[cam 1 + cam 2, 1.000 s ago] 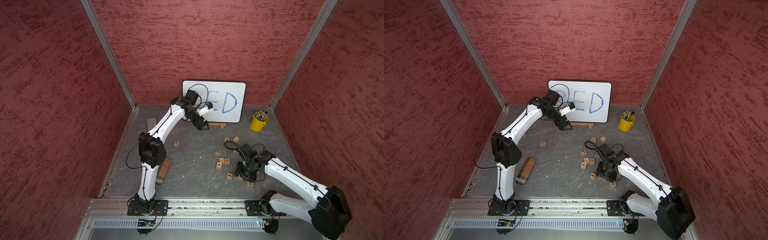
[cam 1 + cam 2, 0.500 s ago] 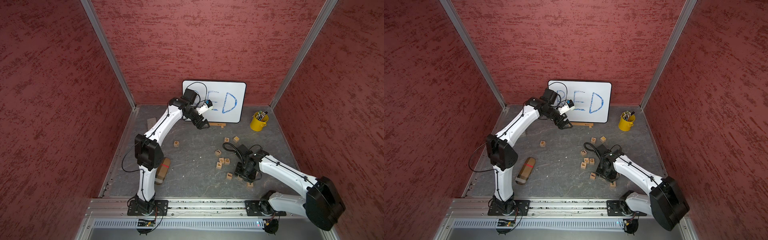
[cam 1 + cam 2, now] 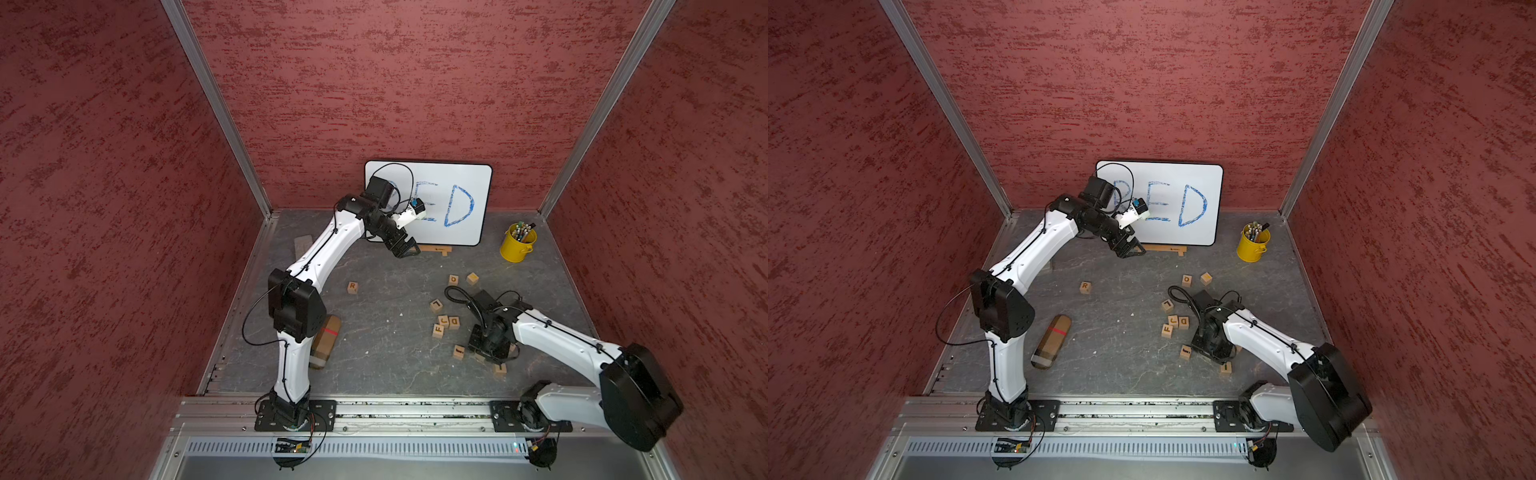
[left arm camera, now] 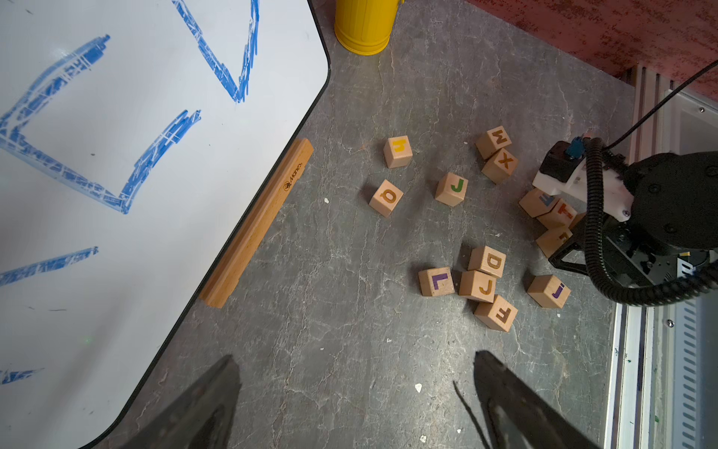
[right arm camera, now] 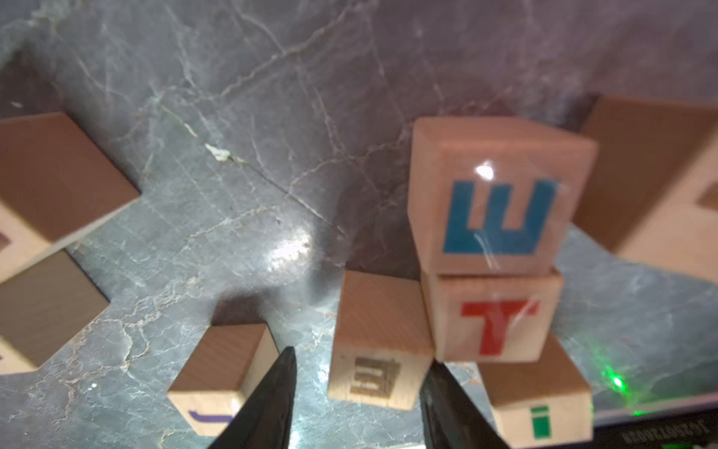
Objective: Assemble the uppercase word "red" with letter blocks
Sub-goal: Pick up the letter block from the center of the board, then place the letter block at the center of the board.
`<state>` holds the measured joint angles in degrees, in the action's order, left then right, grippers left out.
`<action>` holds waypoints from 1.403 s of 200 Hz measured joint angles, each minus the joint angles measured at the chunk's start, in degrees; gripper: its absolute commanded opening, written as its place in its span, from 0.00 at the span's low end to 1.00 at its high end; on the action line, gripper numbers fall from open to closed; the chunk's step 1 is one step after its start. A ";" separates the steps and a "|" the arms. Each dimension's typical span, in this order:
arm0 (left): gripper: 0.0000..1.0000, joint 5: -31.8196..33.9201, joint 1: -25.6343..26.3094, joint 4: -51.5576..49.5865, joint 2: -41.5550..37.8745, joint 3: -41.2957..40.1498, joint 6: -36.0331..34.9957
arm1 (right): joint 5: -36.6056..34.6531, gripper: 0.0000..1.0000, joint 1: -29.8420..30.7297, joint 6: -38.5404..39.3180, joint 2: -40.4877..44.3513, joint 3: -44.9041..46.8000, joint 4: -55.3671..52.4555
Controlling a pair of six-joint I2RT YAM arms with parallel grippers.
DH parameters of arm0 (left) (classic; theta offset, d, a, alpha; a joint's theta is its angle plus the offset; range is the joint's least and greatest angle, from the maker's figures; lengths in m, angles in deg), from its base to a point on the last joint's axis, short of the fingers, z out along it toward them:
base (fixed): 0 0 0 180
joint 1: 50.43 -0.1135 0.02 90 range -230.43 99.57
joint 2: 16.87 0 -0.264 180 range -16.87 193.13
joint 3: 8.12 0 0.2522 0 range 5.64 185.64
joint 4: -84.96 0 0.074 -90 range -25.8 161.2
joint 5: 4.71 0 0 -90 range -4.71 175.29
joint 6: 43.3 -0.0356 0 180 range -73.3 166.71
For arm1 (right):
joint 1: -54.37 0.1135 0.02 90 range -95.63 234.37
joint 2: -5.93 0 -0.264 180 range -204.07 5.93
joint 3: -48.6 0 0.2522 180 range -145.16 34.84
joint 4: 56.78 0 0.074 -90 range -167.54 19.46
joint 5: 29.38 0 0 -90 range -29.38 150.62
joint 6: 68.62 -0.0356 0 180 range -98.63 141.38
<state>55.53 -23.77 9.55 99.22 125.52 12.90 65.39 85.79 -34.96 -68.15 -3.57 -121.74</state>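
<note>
My right gripper (image 5: 359, 361) is down among the scattered letter blocks, its fingers hidden under the wrist (image 3: 488, 347) in both top views. Its jaws stand open astride a cube with a brown E (image 5: 375, 369), with a gap on one side. A cube with a blue E (image 5: 493, 202) sits against a red T cube (image 5: 491, 322). The R cube (image 3: 352, 286) lies alone left of centre. The D cube (image 4: 487, 261) (image 3: 454, 321) touches a J cube. My left gripper (image 4: 355, 355) (image 3: 405, 249) hangs open and empty near the whiteboard.
The white board (image 3: 440, 199) with blue writing leans on the back wall behind a wooden ledge (image 3: 434, 249). A yellow cup of pens (image 3: 517, 245) stands at the back right. A brown roll (image 3: 324, 340) lies beside the left arm. F, J and L cubes (image 4: 437, 280) lie around the D cube.
The right arm has shifted a little to the left over the cluster of cubes, its elbow swinging in. The left arm has stayed almost still by the board.
</note>
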 measured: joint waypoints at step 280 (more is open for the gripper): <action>0.95 0.13 -21.24 -2.80 -7.02 3.04 6.38 | -3.10 0.19 3.74 20.59 -34.71 -51.43 -2.99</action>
<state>55.66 -45.02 6.76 92.21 128.56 19.29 62.29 89.53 -14.37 -102.86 -55.00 -124.74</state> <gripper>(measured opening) 0.954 0.328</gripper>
